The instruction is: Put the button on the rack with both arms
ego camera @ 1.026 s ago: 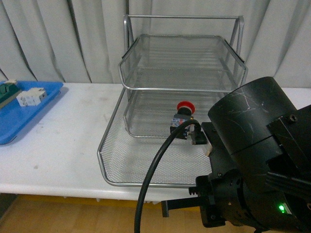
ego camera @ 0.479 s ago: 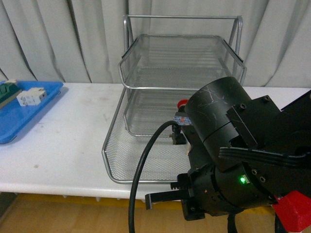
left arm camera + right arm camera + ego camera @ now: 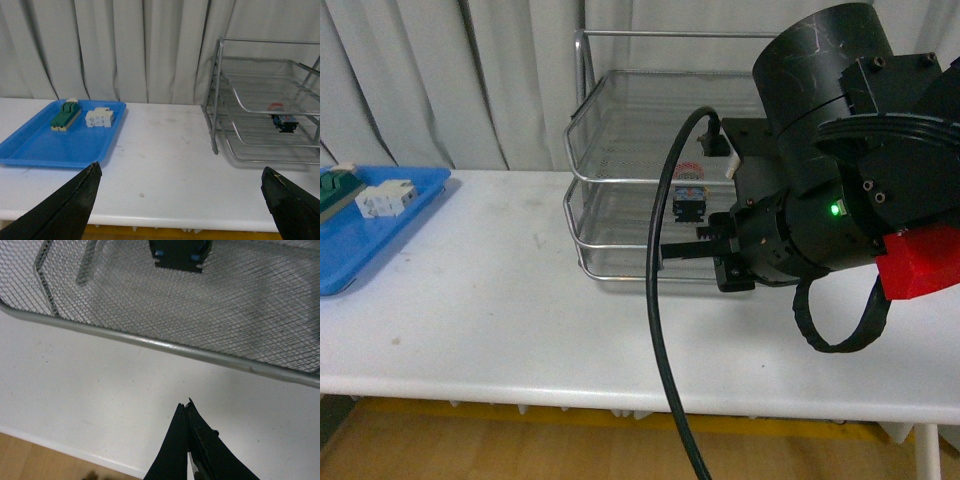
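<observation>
Soft, even light fills the room, with only faint shadows on the white table. The close black arm housing looks slightly blurred; the silver wire-mesh rack stays sharp.

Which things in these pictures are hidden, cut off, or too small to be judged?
- The button, front view: it is mostly in view; which tray of the rack holds it is unclear.
- The button, right wrist view: the picture edge cuts off its cap.
- The rack's right side, front view: hidden behind the right arm.
- The parts on the blue tray, left wrist view: too small for details.
- The left gripper: only fingertips show.
</observation>
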